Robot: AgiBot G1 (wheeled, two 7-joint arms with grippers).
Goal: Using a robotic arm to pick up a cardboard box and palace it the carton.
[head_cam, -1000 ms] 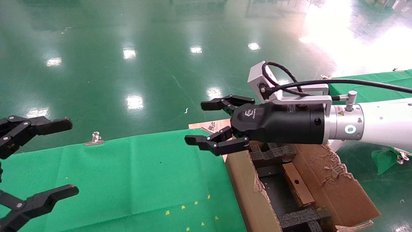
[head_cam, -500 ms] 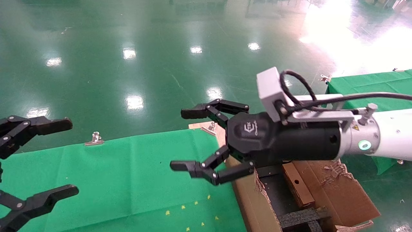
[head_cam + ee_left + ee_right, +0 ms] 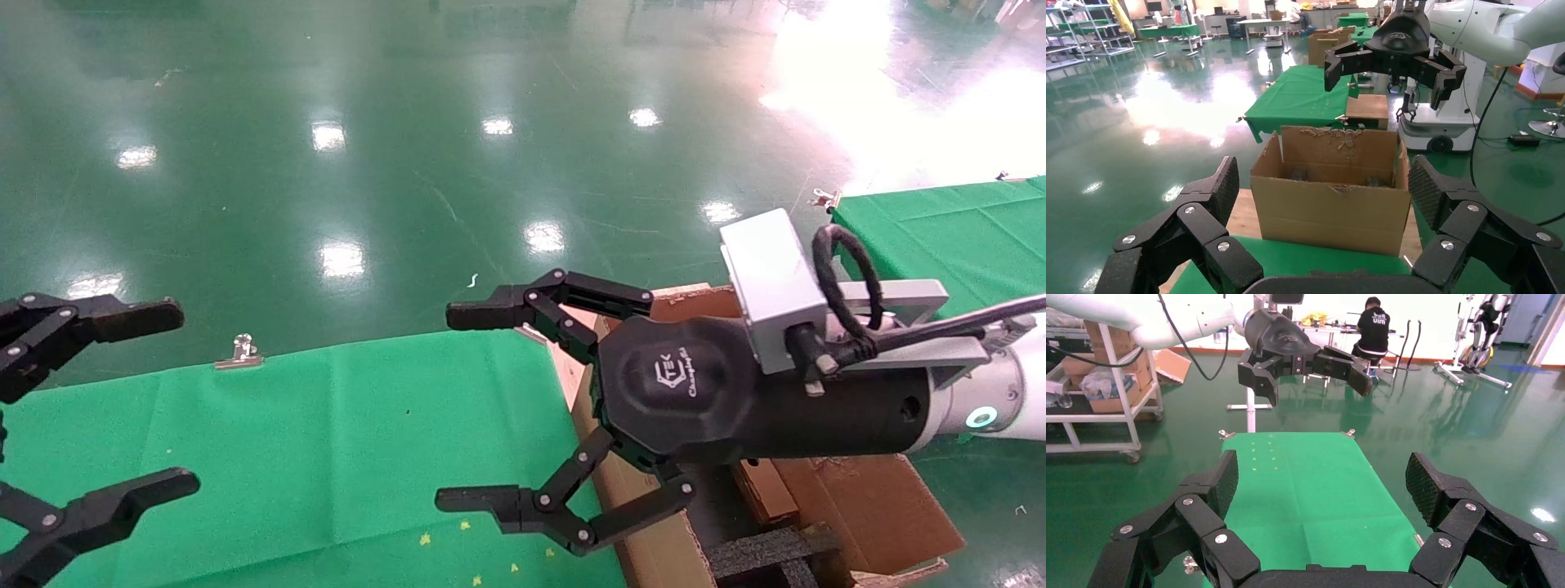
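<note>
The robotic arm is my right one; its gripper (image 3: 464,406) is open wide and empty, held in the air over the green table's right end, beside the carton's near-left wall. It also shows in the left wrist view (image 3: 1392,73) and in its own view (image 3: 1324,484). The large carton (image 3: 858,506) with torn flaps and black foam (image 3: 760,551) stands right of the table; the left wrist view shows it too (image 3: 1330,208). The small cardboard box (image 3: 764,490) lies inside the carton, mostly hidden behind my right wrist. My left gripper (image 3: 172,398) is open and empty at the far left.
A green cloth-covered table (image 3: 327,425) lies between the two grippers, with a metal clip (image 3: 239,351) on its far edge. A second green table (image 3: 940,220) stands at the back right. Glossy green floor lies beyond.
My right gripper has moved up and toward me, from the carton's far end toward its near end, its jaws staying wide open and its wrist rolling. The small box stays in the carton. The left gripper has not moved.
</note>
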